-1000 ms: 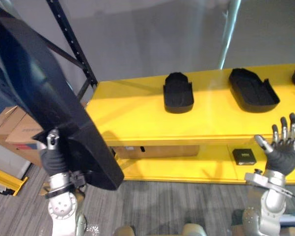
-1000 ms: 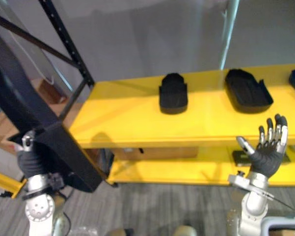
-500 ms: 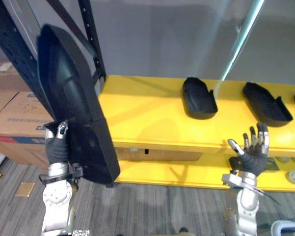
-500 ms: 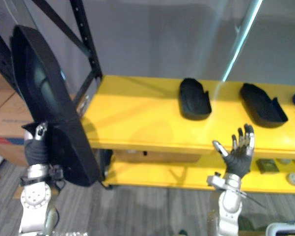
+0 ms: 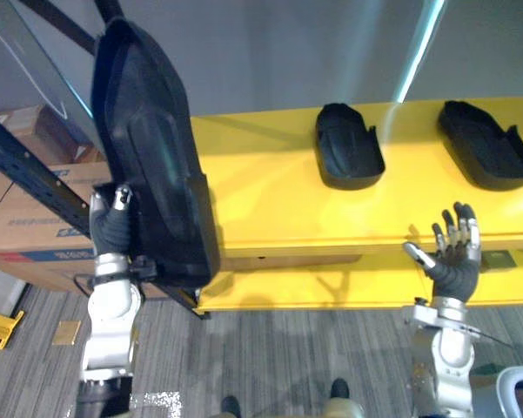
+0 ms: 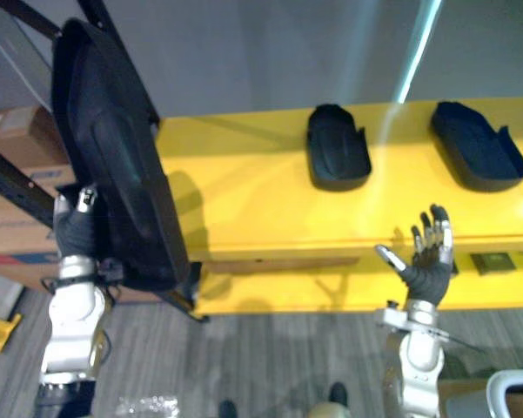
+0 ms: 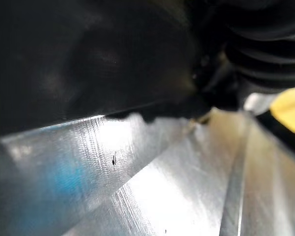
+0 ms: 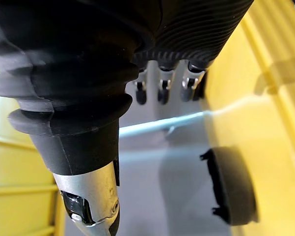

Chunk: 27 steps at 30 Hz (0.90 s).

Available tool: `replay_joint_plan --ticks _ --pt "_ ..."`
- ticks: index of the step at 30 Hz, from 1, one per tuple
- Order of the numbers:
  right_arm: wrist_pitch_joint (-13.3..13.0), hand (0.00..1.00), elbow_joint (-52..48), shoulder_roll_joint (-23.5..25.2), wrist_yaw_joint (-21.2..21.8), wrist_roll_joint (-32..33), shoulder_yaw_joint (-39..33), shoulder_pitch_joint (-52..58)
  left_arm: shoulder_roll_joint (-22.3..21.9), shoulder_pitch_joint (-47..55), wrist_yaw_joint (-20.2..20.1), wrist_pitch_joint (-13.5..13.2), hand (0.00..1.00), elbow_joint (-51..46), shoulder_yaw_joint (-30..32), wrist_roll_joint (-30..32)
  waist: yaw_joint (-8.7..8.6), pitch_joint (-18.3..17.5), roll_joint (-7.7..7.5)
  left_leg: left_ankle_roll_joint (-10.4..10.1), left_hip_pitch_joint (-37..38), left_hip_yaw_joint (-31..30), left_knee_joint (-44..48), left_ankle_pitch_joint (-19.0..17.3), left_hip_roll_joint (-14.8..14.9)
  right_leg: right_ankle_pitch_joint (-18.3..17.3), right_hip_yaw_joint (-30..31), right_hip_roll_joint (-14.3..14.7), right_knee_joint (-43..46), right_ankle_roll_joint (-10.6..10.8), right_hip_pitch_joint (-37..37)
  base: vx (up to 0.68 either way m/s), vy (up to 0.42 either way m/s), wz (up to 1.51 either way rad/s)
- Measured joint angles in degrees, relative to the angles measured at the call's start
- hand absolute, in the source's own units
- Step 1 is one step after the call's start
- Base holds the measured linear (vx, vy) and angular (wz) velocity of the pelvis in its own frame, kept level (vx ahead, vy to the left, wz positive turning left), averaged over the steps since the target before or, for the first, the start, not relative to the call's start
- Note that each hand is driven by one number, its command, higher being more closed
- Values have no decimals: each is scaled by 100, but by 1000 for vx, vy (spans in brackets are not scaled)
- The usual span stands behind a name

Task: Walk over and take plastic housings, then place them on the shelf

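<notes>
so, the middle housing (image 5: 350, 157) and right housing (image 5: 487, 155) already lie on the yellow shelf (image 5: 270, 205). the large housing (image 5: 152, 174) stands upright at our left hand (image 5: 110, 233), whose grip we cannot tell. our right hand (image 5: 455, 268) is splayed, empty. placing it remains.

A yellow shelf (image 5: 270, 205) with two boards is seen. On the top board, one black plastic housing (image 5: 349, 158) is laid near the middle, hollow side up. A second black plastic housing (image 5: 488, 156) is laid well apart from it, toward the right. On the lower board (image 5: 331, 288), a small dark square thing (image 6: 490, 261) is laid at the right. A grey striped floor (image 5: 270, 370) is seen below the shelf. Brown cardboard boxes (image 5: 22, 228) are seen by its left end.
</notes>
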Motion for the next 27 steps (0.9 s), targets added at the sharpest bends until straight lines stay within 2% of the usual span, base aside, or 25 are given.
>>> replay_joint_plan --ticks 3,6,8,11,14,16,19,21,22,24,27 --pt "194 0 72 -48 1 -63 14 363 232 -532 187 280 100 648 45 -57 -165 101 39 0 13 173 -25 0 7 12 207 25 33 9 -139 -18 -2 -29" --pt "203 0 432 -128 -105 -479 -14 673 589 -1005 320 637 100 1236 23 -235 -410 300 62 1 77 329 -33 0 11 11 372 45 87 7 -201 -12 -3 -24" --pt "179 0 638 -223 -86 -703 -7 868 789 -1366 331 798 100 1748 -15 -275 -448 354 76 6 77 472 -18 3 10 11 541 63 140 8 -324 -1 -1 -33" --pt "-14 0 683 -303 22 -705 150 993 1113 -1978 344 1010 100 2533 -199 -529 -633 505 61 6 86 543 74 3 20 -7 623 70 208 -19 -354 -5 -8 -17" --pt "-158 0 614 -457 30 -698 503 842 1413 -2600 370 1142 100 3068 -498 -897 -660 757 68 6 50 699 81 3 45 -24 806 123 356 -43 -571 -44 -11 -21" --pt "-186 0 476 -504 -10 -691 653 748 1424 -2895 373 1228 100 3258 -549 -908 -712 883 92 6 -68 714 98 3 44 -32 859 127 444 -51 -745 -60 -12 -12" --pt "-223 0 327 -545 -146 -680 770 638 1527 -3391 408 1426 100 3621 -719 -949 -750 1170 37 10 -247 758 248 4 58 -32 939 132 587 -52 -961 -36 -19 -8" --pt "-222 0 269 -625 -243 -678 822 640 1545 -3574 408 1609 100 3771 -757 -961 -764 1250 42 10 -358 769 276 5 70 -41 965 142 664 -67 -1112 0 0 0" --pt "-221 0 258 -694 -293 -646 865 629 1548 -3793 404 1805 100 3898 -779 -1109 -775 1421 19 25 -389 766 314 15 76 -64 975 145 746 -105 -1149 0 0 0" --pt "-221 0 256 -695 -343 -645 914 627 1604 -3916 403 1942 100 3964 -815 -1152 -774 1520 -11 25 -464 768 386 15 84 -95 989 141 839 -136 -1239 0 0 0" --pt "-225 0 238 -706 -386 -639 1091 596 1978 -4180 387 2127 100 3989 -993 -1160 -785 1661 -84 26 -635 775 491 15 98 -135 1033 142 1008 -150 -1455 0 0 0"
